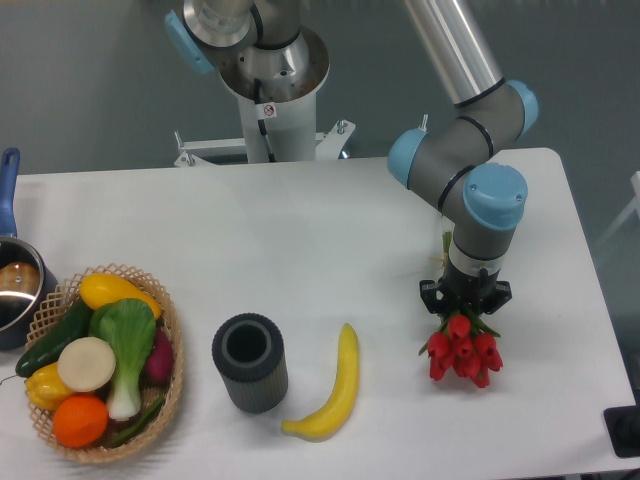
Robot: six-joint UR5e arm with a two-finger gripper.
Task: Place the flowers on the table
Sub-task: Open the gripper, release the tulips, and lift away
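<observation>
Lying on the white table [300, 230], right of the banana [330, 395], the flowers [462, 357], red heads pointing toward the near edge. Hanging directly over their stems, the gripper [465, 297]; impossible to tell whether gripping or parted. Standing left of the banana, a dark ribbed cup [249, 362]; farther left, a vegetable basket [168, 350] and a pot [14, 290]. Stretching beyond the table, grey floor [90, 90]

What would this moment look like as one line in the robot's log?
gripper: over flowers, grip hidden | flowers: low at table, right of banana | release: unconfirmed
</observation>
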